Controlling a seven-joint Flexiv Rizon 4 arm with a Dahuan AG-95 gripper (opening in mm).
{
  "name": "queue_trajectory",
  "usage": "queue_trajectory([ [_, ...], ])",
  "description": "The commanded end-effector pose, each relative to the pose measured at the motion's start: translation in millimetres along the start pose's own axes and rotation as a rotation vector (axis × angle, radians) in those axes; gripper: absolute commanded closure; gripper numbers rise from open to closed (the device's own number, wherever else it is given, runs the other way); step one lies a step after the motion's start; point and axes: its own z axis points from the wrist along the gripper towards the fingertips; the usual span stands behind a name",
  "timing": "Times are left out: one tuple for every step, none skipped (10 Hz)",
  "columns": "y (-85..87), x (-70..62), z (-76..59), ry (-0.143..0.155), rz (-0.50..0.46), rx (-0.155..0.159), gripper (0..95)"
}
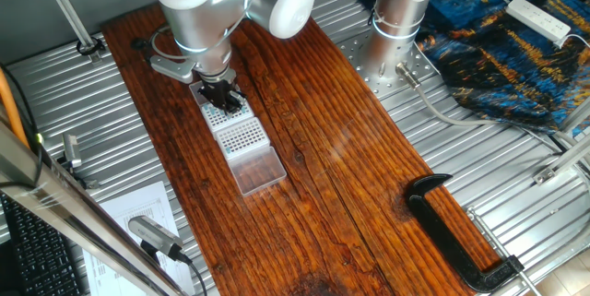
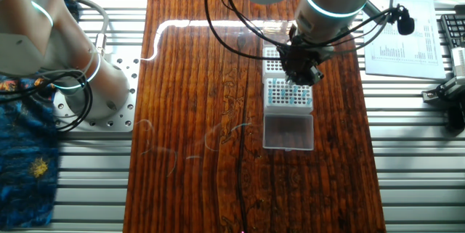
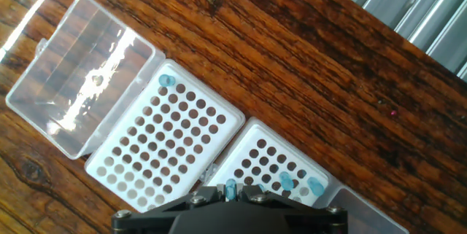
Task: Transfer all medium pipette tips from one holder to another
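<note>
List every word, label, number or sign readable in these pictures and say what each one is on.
No text can be read here.
Printed paper sheet beside the board: rows of print and a table, too small to read.
A second paper at the board's other end: blurred print, unreadable.
The two tip racks, clear lid and gripper: no markings visible.
</note>
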Motion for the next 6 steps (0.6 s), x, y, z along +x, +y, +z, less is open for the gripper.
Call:
queue_trajectory([
  [0.6,0.6,-2.8,0.001,-0.001,-0.003,95.0],
  [0.9,0.8,-6.2,0.003,-0.003,-0.004,95.0],
  [1.1,0.9,-8.3,0.003,-0.003,-0.004,95.0],
  [1.6,1.2,-12.9,0.003,-0.004,-0.004,95.0],
  [2.0,1.4,-15.8,0.003,-0.007,-0.004,95.0],
  [2.5,1.5,-19.5,0.005,-0.009,-0.004,95.0],
])
